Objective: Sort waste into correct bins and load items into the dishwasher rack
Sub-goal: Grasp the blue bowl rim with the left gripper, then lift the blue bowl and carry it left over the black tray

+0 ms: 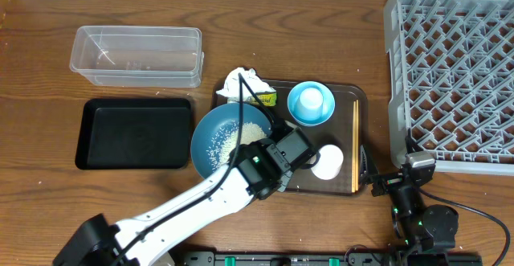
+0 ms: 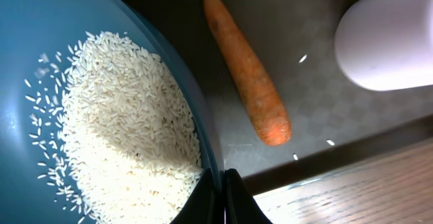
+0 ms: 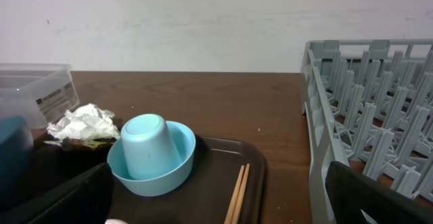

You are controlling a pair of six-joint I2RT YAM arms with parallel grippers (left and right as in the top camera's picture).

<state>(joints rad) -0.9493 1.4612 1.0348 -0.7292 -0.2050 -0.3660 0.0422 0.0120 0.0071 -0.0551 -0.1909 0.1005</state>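
The large teal-blue bowl [image 1: 210, 137] holds a heap of white rice [image 1: 238, 137] and is held up over the left of the brown serving tray [image 1: 344, 129]. My left gripper [image 1: 277, 157] is shut on the bowl's right rim [image 2: 203, 143], beside the rice [image 2: 122, 129]. The carrot [image 2: 247, 72] lies on the tray next to the bowl, with the white cup [image 1: 328, 161] on its side beyond. The small light-blue bowl [image 1: 311, 104] holds an upturned light-blue cup. The chopsticks [image 1: 356, 145] lie along the tray's right side. My right gripper [image 3: 223, 197] is open and empty, right of the tray.
The crumpled tissue [image 1: 245, 83] and yellow-green wrapper [image 1: 266, 99] lie at the tray's back left. The black tray [image 1: 135, 133] and clear tub [image 1: 136, 55] stand to the left. The grey rack [image 1: 458, 73] fills the right side.
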